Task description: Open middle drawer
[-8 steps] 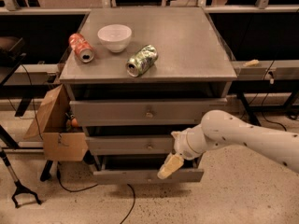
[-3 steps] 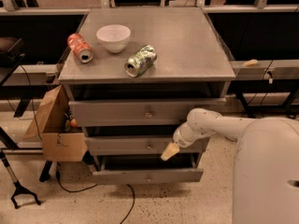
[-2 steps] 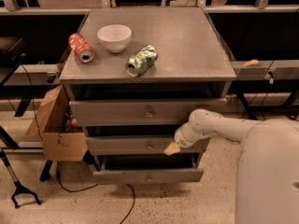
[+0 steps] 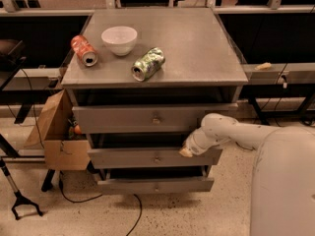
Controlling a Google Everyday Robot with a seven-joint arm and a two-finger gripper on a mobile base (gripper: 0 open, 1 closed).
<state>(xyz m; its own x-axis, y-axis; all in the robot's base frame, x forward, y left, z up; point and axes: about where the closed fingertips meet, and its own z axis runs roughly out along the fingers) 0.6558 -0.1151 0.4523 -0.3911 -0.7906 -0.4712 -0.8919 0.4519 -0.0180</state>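
Grey metal everywhere: the wide grey middle drawer [image 4: 128,158], with a small round centre knob [image 4: 157,158], sat between the taller grey top drawer [image 4: 123,118] and the narrow grey bottom drawer [image 4: 147,185]. How far out it stood could not be told. The white robot arm [image 4: 236,131] reached in from the right, and its pale-tipped gripper [image 4: 187,152] was right at the middle drawer's upper edge, right of the knob. Whether it was spread or closed up could not be told. Up on the grey worktop [image 4: 197,38] were a white round bowl [image 4: 119,39], a red can on its side [image 4: 84,50] and a green crushed can [image 4: 148,64]. A brown cardboard box [image 4: 59,139] stood left of the cabinet.
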